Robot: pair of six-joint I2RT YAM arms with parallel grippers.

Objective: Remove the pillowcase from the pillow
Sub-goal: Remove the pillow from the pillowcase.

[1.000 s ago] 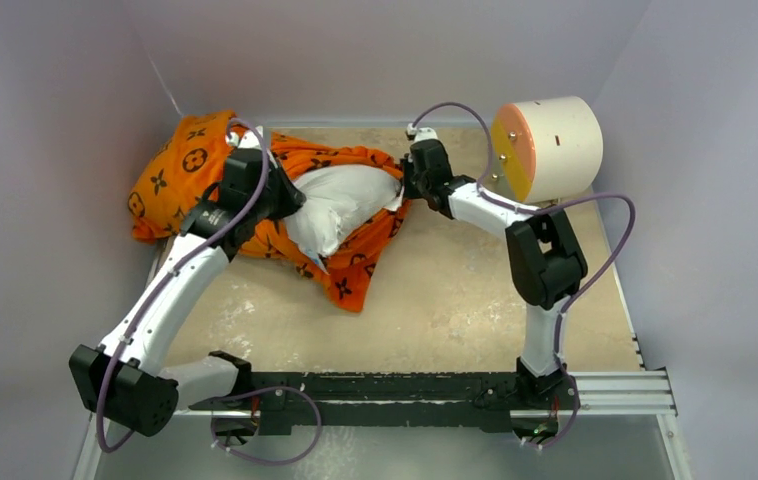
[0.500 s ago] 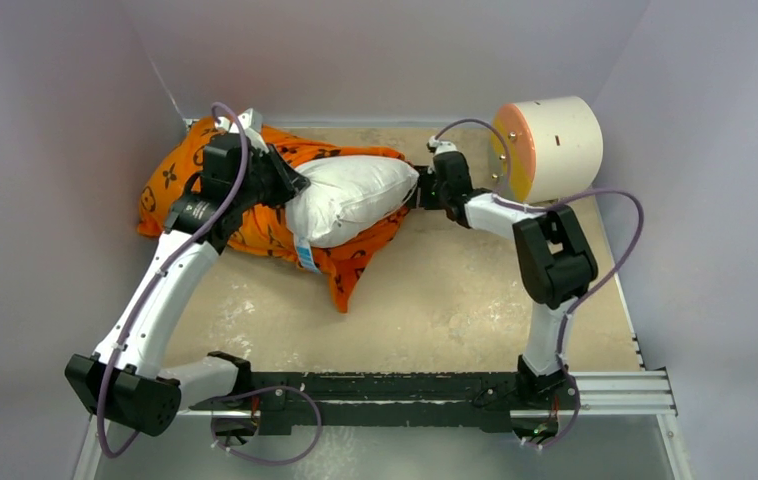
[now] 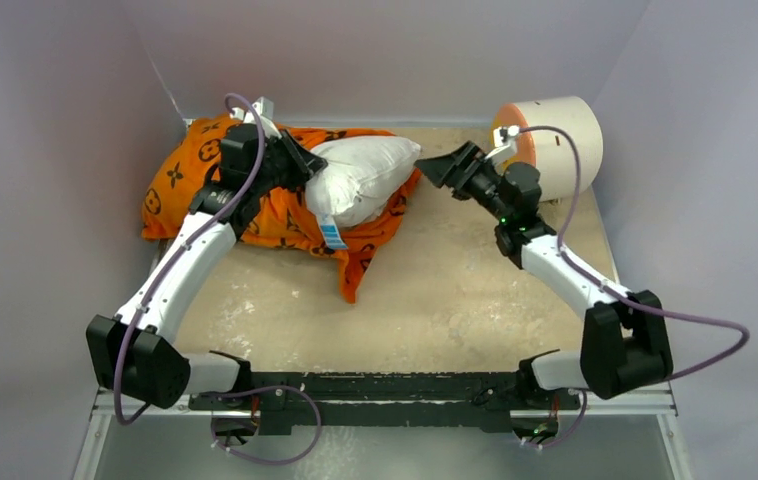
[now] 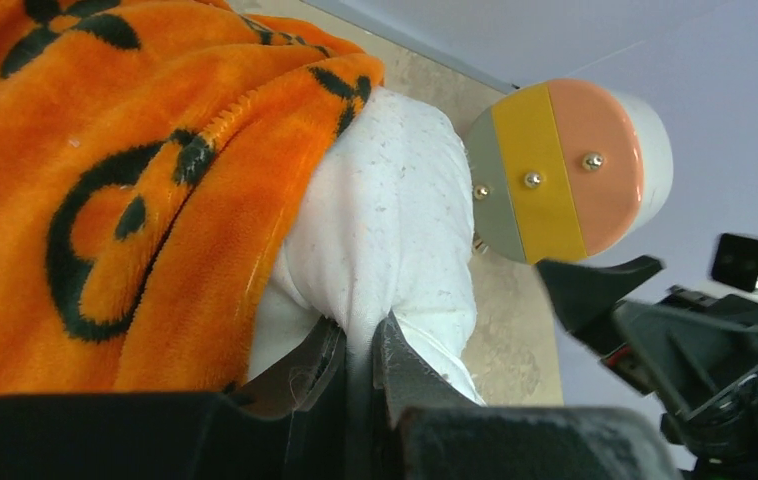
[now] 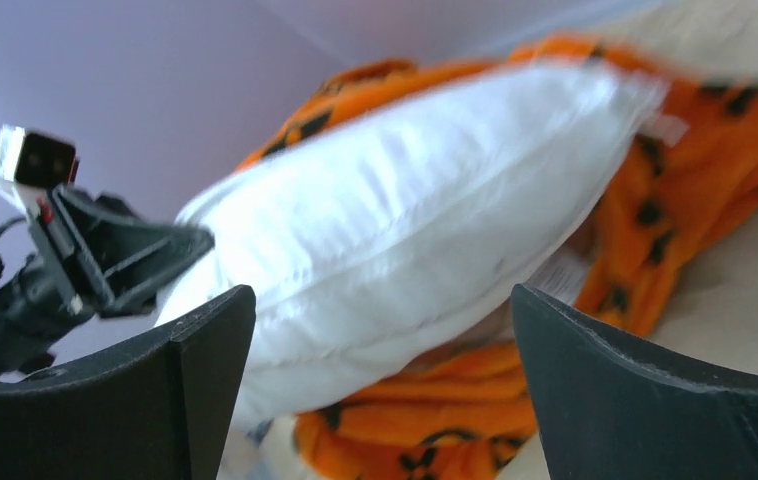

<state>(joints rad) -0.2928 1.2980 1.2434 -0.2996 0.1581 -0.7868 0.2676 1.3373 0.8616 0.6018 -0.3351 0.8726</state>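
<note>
Released and drawn back from the plump white rectangular pillow [image 3: 367,172], the right gripper [image 3: 439,167] now gapes beside it while the left gripper [image 4: 355,352] pinches its white fabric, leaving it half out of the soft orange black-monogrammed pillowcase [image 3: 187,178] at the table's [image 3: 455,292] far-left.

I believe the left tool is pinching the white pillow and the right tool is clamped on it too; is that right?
Not quite: the left tool does pinch the pillow, but the right tool is open, gripping nothing, as the right wrist view shows.
</note>
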